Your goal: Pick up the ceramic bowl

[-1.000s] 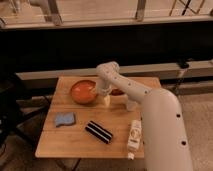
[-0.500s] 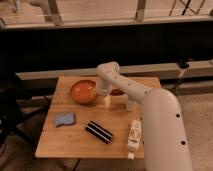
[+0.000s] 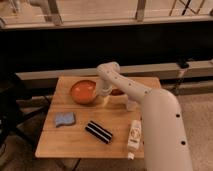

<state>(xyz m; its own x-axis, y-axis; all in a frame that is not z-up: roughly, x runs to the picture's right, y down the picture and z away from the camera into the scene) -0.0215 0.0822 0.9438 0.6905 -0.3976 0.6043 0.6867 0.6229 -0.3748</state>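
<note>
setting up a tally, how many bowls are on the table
1: the bowl sits at the table's back left, with the gripper at its right rim. The arm may hide things behind it.

Table (image 3: pixel 75 142): pale wood, matt, visible plank seams. Ceramic bowl (image 3: pixel 82 92): orange-red glaze, glossy. Arm (image 3: pixel 150 115): smooth white plastic shell; gripper (image 3: pixel 104 93) at the bowl's right rim. Blue item (image 3: pixel 64 119): possibly cloth.

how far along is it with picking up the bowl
Done: the arm has reached over the wooden table and put the tool at the right rim of the orange bowl. In hand: getting a grip on that rim. Left: the lift itself, since the bowl sits flat on the table.
</note>
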